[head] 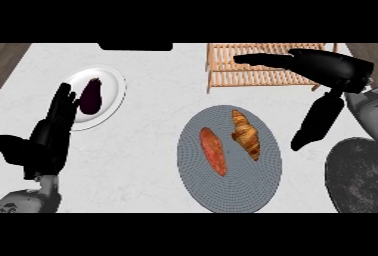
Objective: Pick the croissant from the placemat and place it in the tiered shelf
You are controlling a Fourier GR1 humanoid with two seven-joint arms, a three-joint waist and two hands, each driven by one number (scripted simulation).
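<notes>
Op: Croissant (pixel 246 133) on my grey placemat (pixel 199 165), just beside a reddish sweet potato (pixel 213 151).
Log: Hands?
Op: Left hand (pixel 50 134) flat, holding nothing; right hand (pixel 325 67) spread wide over the tiered shelf (pixel 247 77).

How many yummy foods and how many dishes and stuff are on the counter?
Foods: 3 (golden-brown croissant, orange-red sweet potato, dark purple eggplant)
Round white plates: 1
Round grey placemats: 1
Wooden slatted tiered shelves: 1
Dark speckled round items at the right edge: 1
Total: 7
</notes>
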